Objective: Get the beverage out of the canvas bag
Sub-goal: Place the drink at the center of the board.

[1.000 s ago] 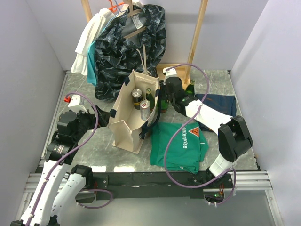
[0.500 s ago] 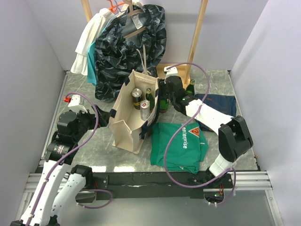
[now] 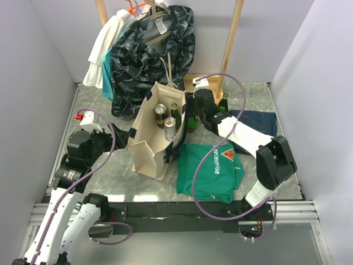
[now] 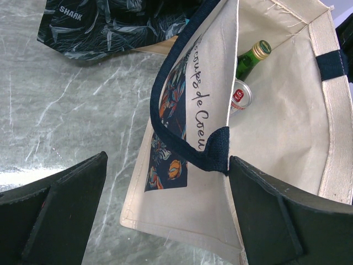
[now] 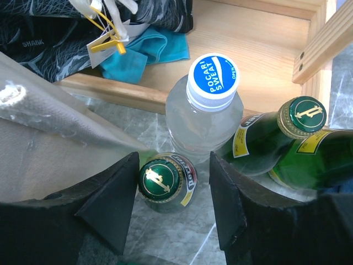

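We log the canvas bag (image 3: 148,144) standing upright with its mouth open on the table (image 3: 110,174), just left of a green T-shirt (image 3: 209,168). Inside the bag: a far can (image 3: 160,112), a near can (image 3: 169,128) and a bagged green bottle (image 3: 175,112), all upright. Left gripper (image 4: 168,165): released, spread wide astride the bag's left wall at its navy strap. Right gripper (image 5: 174,165): released, straddling the green cap of an outer green bottle (image 5: 160,181) that stands on the table just beside the bag's right wall. Close behind it we see a Pocari Sweat bottle (image 5: 207,110), and to the right a tilted green bottle (image 5: 276,141)
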`<control>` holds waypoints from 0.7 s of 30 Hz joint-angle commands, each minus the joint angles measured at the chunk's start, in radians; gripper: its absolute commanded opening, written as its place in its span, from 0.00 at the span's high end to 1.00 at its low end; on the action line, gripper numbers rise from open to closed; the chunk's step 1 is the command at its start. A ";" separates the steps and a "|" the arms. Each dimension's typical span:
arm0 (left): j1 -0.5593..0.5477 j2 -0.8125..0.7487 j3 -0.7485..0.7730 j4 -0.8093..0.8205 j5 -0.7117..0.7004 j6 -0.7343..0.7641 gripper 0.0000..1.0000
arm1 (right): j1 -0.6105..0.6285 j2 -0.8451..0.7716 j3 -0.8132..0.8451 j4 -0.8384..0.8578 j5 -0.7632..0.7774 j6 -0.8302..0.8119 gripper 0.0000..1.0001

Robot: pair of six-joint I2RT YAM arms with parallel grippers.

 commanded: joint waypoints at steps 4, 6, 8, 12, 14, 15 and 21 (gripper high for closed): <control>-0.001 -0.006 0.021 0.037 0.011 0.003 0.04 | 0.002 -0.081 0.026 0.020 0.023 0.015 0.38; -0.001 -0.006 0.021 0.037 0.011 0.003 0.04 | 0.004 -0.103 0.026 0.012 0.024 0.014 0.38; -0.001 -0.006 0.021 0.037 0.011 0.004 0.04 | 0.004 -0.127 0.023 0.006 0.023 0.014 0.38; -0.001 -0.006 0.021 0.037 0.012 0.003 0.03 | 0.004 -0.162 0.026 -0.008 0.021 0.015 0.36; -0.001 -0.006 0.019 0.037 0.012 0.004 0.04 | 0.004 -0.181 0.034 -0.008 0.018 0.012 0.36; -0.001 -0.006 0.021 0.037 0.012 0.003 0.04 | 0.005 -0.187 0.038 -0.035 0.015 0.012 0.35; -0.002 -0.009 0.019 0.038 0.012 0.003 0.04 | 0.005 -0.213 0.087 -0.107 -0.061 -0.009 0.31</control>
